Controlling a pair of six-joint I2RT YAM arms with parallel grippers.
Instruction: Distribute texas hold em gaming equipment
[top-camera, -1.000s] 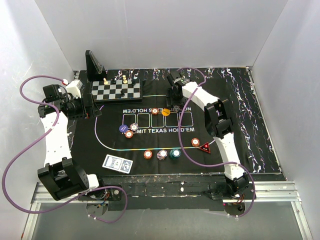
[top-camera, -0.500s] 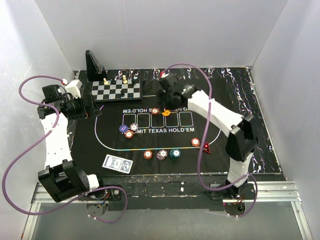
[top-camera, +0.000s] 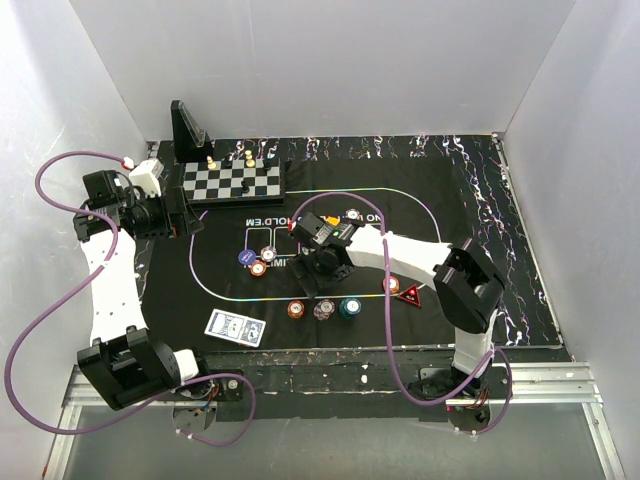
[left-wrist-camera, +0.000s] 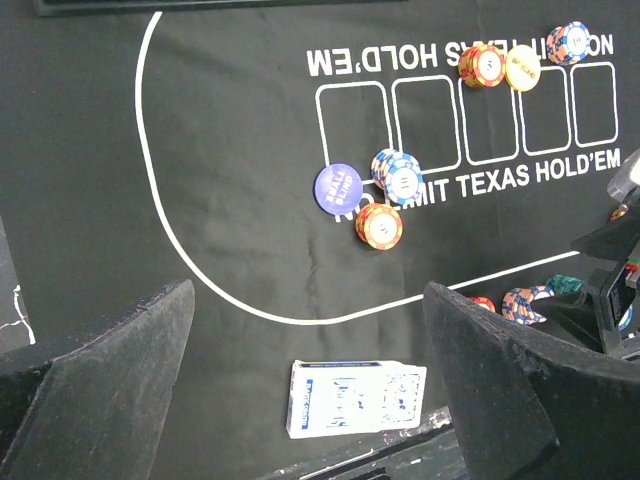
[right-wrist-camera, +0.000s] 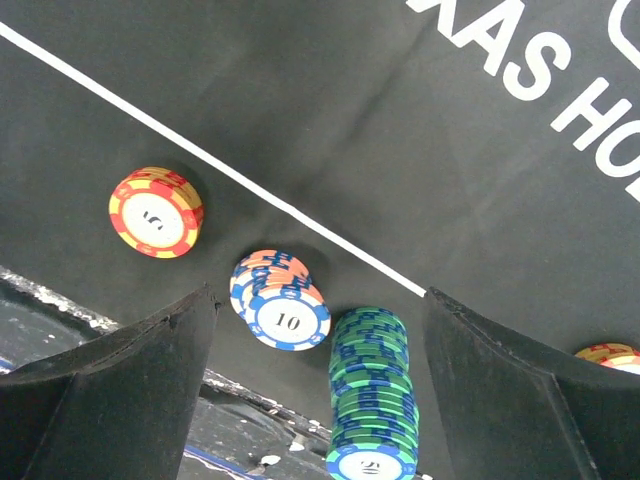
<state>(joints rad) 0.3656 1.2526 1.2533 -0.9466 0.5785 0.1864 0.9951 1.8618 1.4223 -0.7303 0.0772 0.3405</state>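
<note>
the deck of cards (top-camera: 235, 327) lay flat on the black felt mat (left-wrist-camera: 230, 150), blue patterned back up. it sat near-left of the printed row of boxes (left-wrist-camera: 430, 120), at the mat's near edge, with its long axis running roughly left to right and slightly tilted.

on the near side of those boxes, just outside the white curved line, three stacks of round, ridged chips stood in a line: an orange stack (right-wrist-camera: 155, 212), a white-and-blue stack (right-wrist-camera: 282, 300) and a taller green stack (right-wrist-camera: 372, 390). the right tool (right-wrist-camera: 318, 300) hung over them with its dark fingers wide apart and nothing between them but the chips below. i could not tell whether it touched any of them.

a flat blue disc (left-wrist-camera: 338, 186) and two short stacks sat just near-left of the boxes. a yellow disc (left-wrist-camera: 521, 68) lay on the boxes' far edge. a red triangular marker (top-camera: 410, 296) rested near-right of them.

the left tool (left-wrist-camera: 308, 295) was spread wide and gripped nothing, well left of the boxes. the checkered chessboard (top-camera: 235, 182) stood far-left of them.
</note>
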